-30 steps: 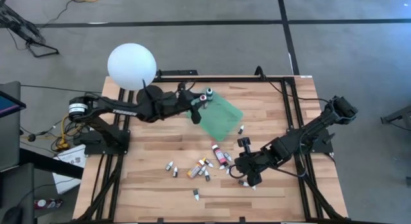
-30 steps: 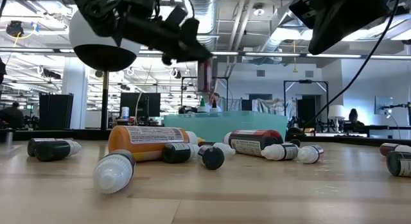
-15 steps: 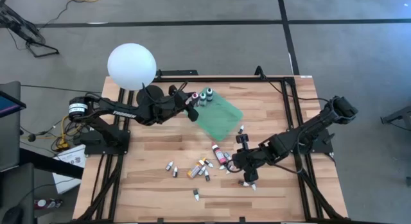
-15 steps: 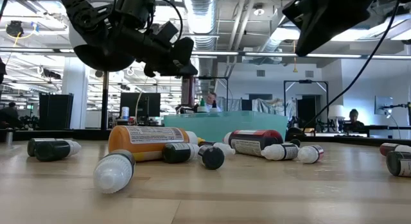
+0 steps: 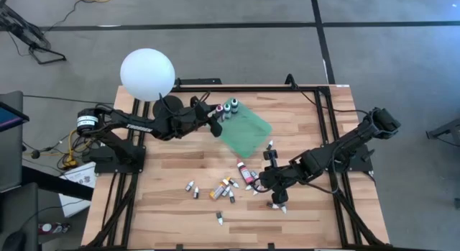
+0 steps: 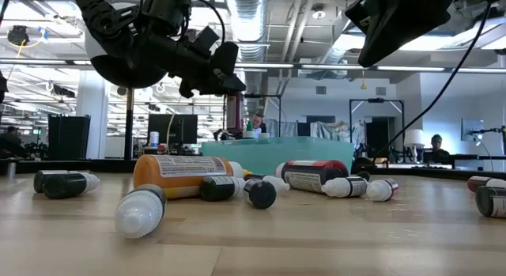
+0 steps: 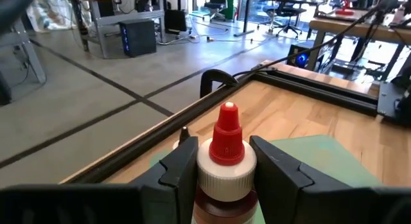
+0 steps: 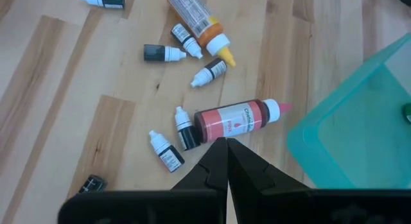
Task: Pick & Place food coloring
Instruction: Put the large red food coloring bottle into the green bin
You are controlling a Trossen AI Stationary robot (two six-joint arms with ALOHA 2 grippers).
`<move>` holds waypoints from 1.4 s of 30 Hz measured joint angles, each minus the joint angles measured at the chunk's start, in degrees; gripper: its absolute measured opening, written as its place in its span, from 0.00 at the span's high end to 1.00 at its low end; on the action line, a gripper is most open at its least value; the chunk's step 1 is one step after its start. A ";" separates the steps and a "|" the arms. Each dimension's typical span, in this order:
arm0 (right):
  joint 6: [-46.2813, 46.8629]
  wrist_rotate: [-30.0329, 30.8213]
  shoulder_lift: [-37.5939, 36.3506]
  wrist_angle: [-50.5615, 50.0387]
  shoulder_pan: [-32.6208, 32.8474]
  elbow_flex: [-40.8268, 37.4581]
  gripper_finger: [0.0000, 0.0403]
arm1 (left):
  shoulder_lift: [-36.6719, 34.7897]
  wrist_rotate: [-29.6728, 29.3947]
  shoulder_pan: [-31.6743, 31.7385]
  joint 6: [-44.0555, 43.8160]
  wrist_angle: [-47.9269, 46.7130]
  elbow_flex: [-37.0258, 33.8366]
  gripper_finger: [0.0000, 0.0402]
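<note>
Wooden table (image 5: 172,208), green tray (image 5: 248,132), scattered food coloring bottles (image 5: 223,188), white globe lamp (image 5: 147,75)

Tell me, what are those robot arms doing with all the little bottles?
The left pincer holds a red-capped bottle at the far corner of the green tray, where one green-capped and one black-capped bottle already stand. The right pincer, shut and empty, hovers over a pink bottle lying among others on the table.

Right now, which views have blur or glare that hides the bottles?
Low view: the nearest white-capped bottle is soft, bright ceiling lights behind. Left wrist view: the red-tipped bottle in the left tool is sharp, the room beyond hazy. Right wrist view: the pink bottle reads clearly.
</note>
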 joint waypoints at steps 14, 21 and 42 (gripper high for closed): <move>-0.01 0.00 -0.02 0.00 0.00 0.00 1.00 | 1.20 -1.59 -0.09 -5.49 -1.72 -0.04 0.70; 0.06 -0.03 -0.02 1.36 0.00 -1.80 1.00 | 5.20 -14.15 -1.77 -5.90 1.61 0.19 0.70; 0.04 -0.04 -0.02 4.43 -0.63 -4.67 1.00 | 17.77 -15.61 -1.75 -6.29 10.89 1.96 0.70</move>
